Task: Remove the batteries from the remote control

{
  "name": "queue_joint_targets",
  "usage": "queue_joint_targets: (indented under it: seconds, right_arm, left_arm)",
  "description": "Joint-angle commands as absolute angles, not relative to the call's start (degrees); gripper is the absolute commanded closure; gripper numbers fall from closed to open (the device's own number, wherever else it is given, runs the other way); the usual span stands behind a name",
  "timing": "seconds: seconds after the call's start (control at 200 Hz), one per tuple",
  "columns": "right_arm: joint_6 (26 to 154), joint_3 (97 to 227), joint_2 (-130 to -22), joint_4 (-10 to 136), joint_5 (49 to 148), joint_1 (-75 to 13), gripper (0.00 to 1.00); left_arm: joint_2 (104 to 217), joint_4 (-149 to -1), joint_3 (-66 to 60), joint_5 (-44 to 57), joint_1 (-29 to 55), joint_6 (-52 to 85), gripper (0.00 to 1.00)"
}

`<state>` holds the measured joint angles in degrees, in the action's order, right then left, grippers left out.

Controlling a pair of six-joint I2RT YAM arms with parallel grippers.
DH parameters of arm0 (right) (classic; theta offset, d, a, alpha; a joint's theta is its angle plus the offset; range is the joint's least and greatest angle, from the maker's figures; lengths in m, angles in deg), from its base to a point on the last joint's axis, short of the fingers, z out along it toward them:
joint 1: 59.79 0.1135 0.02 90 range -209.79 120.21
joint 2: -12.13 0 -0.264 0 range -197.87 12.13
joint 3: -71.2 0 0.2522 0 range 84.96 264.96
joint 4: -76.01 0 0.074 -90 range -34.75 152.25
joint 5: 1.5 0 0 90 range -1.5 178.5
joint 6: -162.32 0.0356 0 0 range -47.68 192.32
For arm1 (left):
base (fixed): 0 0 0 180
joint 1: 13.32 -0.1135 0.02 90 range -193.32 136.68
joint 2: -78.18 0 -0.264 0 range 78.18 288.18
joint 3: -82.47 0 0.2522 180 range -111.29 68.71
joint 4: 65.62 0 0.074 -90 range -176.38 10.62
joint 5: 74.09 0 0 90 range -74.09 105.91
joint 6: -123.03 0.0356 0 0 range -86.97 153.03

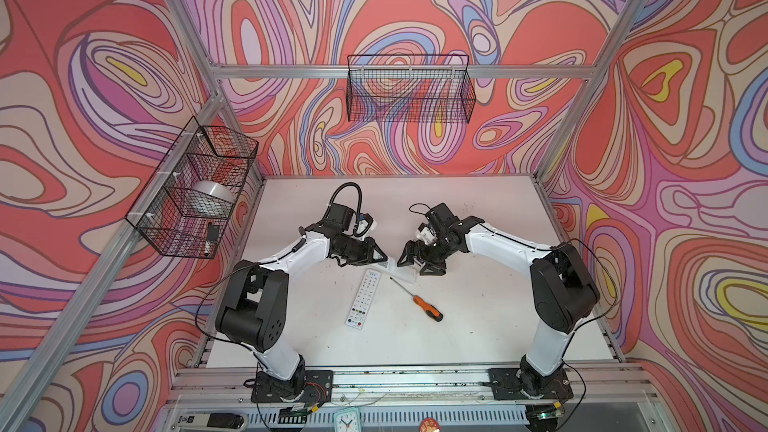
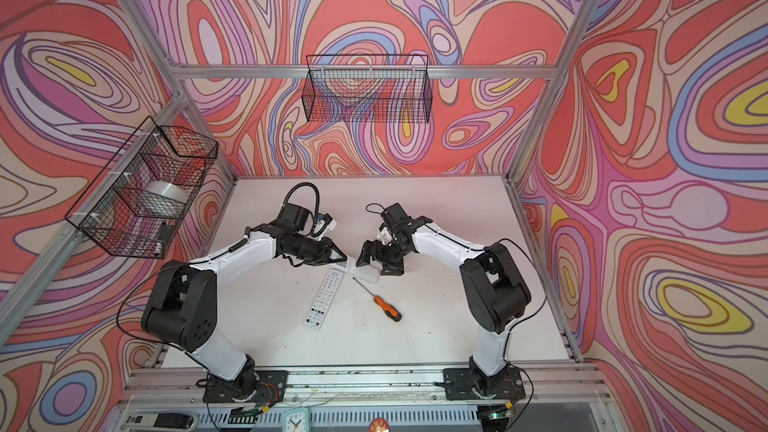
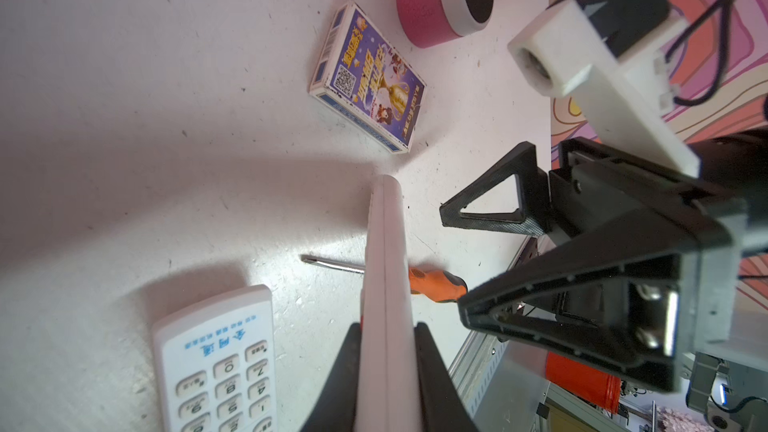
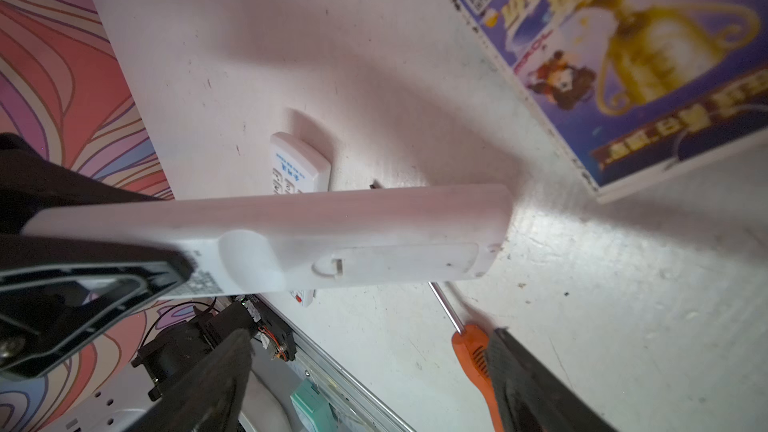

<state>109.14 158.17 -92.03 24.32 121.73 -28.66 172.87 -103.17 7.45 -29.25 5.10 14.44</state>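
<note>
A white remote control (image 4: pixel 291 230) is held on edge above a white counter (image 1: pixel 478 326). The left gripper (image 3: pixel 388 328) has its jaws clamped on one end of it. Its plain back faces the right wrist camera with the battery cover (image 4: pixel 399 261) shut, so the batteries cannot be seen. The right gripper (image 3: pixel 452 259) hangs just beside it, jaws wide apart around nothing.

In both top views a second remote (image 1: pixel 363 299) lies face up at 8 o'clock from the held one. It has blue Chinese characters (too small to read) above numbered keys. An orange-handled screwdriver (image 1: pixel 423 304) lies at 5 o'clock, and the held remote crosses its shaft in the left wrist view.

Beyond sit a pink cylinder (image 3: pixel 419 6) and a purple card box (image 3: pixel 368 81) bearing a QR code, a barcode, gold Chinese lettering and a trophy.
</note>
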Motion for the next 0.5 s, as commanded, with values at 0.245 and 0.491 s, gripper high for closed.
queue_joint_targets:
  seconds: [0.245,0.491]
  right_arm:
    - [110.11,155.96,-94.2,29.73,121.02,-29.16,0.11]
    - [110.07,155.97,-95.67,30.3,120.05,-29.78,0.13]
  left_arm:
    - [173.08,-104.07,8.17,-26.97,5.15,16.07,1.0]
    - [173.8,-104.01,7.64,-27.45,5.22,15.54,1.0]
